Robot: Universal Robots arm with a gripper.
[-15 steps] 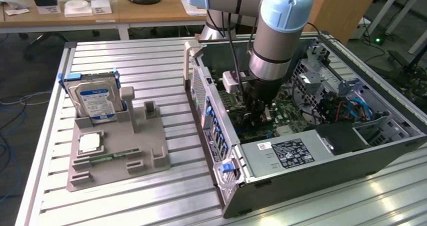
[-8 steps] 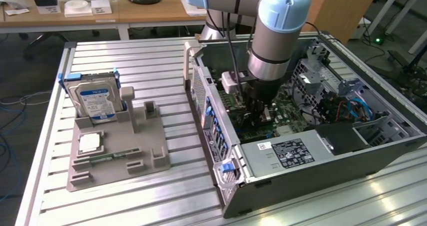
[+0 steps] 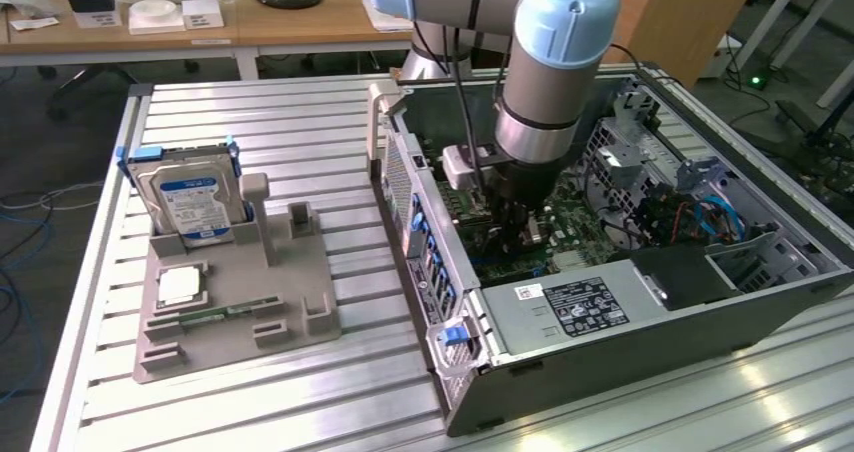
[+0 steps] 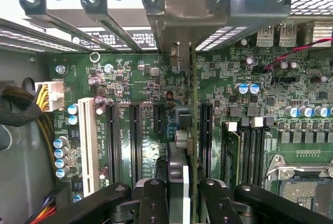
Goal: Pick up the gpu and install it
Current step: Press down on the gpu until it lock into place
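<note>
Arm (image 3: 534, 72) points steeply down into the open computer case (image 3: 747, 302), gripper (image 4: 179, 195) low over the green motherboard (image 4: 135, 78). Black fingers (image 4: 153, 200) clamp the gpu (image 4: 183, 141), a thin card seen edge-on, standing upright among the long black expansion slots (image 4: 134, 141), metal end bracket (image 4: 171, 16) toward the case's perforated rear wall.

Bright, even overhead light. White glare streaks the ribbed surface (image 3: 267, 392) near the exterior view's bottom edge. The wrist view is evenly lit, with blown-out highlights behind the slot covers (image 4: 218, 37).
</note>
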